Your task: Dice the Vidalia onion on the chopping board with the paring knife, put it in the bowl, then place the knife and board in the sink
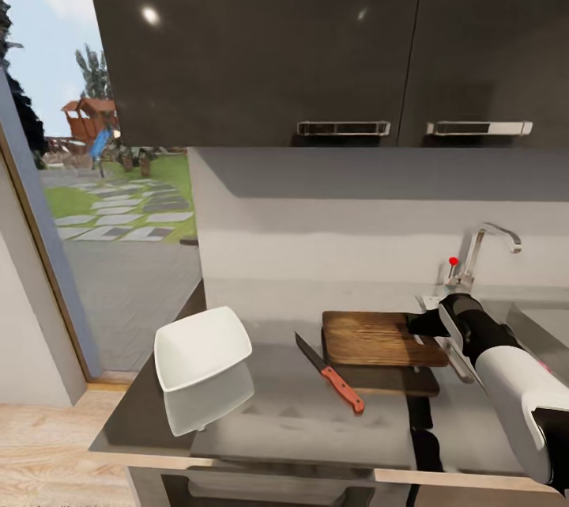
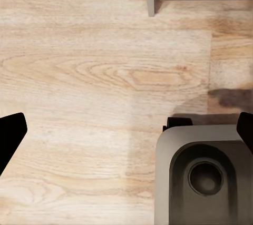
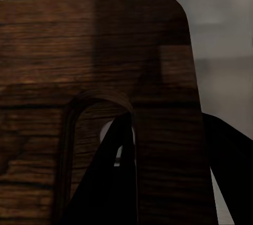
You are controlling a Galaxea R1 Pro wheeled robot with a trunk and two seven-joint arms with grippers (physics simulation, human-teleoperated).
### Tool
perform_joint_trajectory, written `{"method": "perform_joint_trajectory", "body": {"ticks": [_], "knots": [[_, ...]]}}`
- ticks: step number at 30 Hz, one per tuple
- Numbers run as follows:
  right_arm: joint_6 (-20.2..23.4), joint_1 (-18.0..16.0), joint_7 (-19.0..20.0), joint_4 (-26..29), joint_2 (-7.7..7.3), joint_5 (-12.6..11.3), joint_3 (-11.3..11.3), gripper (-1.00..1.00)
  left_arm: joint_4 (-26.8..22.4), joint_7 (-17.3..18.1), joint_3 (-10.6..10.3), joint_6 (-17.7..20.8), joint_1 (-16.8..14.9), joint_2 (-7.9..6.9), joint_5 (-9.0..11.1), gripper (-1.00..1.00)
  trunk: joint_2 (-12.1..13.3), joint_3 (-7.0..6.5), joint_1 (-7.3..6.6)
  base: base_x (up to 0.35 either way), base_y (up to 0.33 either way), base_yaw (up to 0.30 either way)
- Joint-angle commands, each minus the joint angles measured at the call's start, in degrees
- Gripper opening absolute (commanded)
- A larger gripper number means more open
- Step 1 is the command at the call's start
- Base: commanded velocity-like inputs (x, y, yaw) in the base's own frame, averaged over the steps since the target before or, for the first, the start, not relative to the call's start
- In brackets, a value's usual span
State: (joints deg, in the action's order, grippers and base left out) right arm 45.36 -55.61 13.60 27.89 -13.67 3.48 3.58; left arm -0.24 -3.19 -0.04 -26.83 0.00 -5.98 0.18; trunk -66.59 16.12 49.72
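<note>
A: Where is the chopping board (image 1: 379,338)?

B: On the grey counter (image 1: 276,412), just left of the sink (image 1: 545,317), below the chrome tap (image 1: 482,250) with its red-tipped lever. The right end effector (image 1: 423,325) is at the board's near-sink end, by the handle slot.

A: Grasping it?

B: Yes. In the right wrist view one dark finger (image 3: 108,177) passes through the slot of the chopping board (image 3: 95,51) and the other lies along the outer edge — the board's end sits between them, so it is clenched on the board. In the head view the board appears raised a little, with its reflection in the glossy counter beneath.

A: And the paring knife (image 1: 330,374)?

B: Flat on the counter, just in front of the board's left corner, red handle toward the robot, dark blade pointing away and to the left. It is apart from the board.

A: The bowl (image 1: 201,347)?

B: White and square, well left of the knife, near the counter's left end — tilted, as far as I can tell.

A: The left end effector (image 2: 126,130)?

B: Released; its fingertips (image 2: 10,133) stand wide apart over the wooden floor (image 2: 95,67), beside part of the robot's grey base (image 2: 203,175).
</note>
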Motion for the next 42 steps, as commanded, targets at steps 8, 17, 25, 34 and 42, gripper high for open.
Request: {"method": "perform_joint_trajectory", "body": {"ticks": [8, 17, 25, 34, 42], "knots": [[0.3, 0.0, 0.4, 0.1, 0.05, 0.3, 0.3, -1.0, 0.0, -0.1, 0.0, -0.2, 0.0, 0.0, 0.0, 1.0, 0.0, 0.6, 0.0, 0.0, 0.0, 0.0], [0.3, 0.0, 0.4, 0.1, 0.05, 0.3, 0.4, -1.0, 0.0, -0.1, 0.0, -0.2, 0.0, 0.0, 0.0, 1.0, 0.0, 1.21, 0.0, 0.0, 0.0, 0.0], [0.3, 0.0, 0.4, 0.1, 0.03, 0.3, 0.4, -1.0, 0.0, -0.1, 0.0, -0.2, 0.0, 0.0, 0.0, 1.0, 0.0, 1.75, 0.0, 0.0, 0.0, 0.0], [0.3, 0.0, 0.4, 0.1, 0.04, 0.3, 0.4, -1.0, 0.0, -0.1, 0.0, -0.2, 0.0, 0.0, 0.0, 1.0, 0.0, 2.36, 0.0, 0.0, 0.0, 0.0], [0.3, 0.0, 0.3, 0.1, 0.05, 0.4, 0.3, -1.0, 0.0, -0.1, 0.0, -0.2, 0.0, 0.0, 0.0, 1.0, 0.0, 2.72, 0.0, 0.0, 0.0, 0.0]]}}
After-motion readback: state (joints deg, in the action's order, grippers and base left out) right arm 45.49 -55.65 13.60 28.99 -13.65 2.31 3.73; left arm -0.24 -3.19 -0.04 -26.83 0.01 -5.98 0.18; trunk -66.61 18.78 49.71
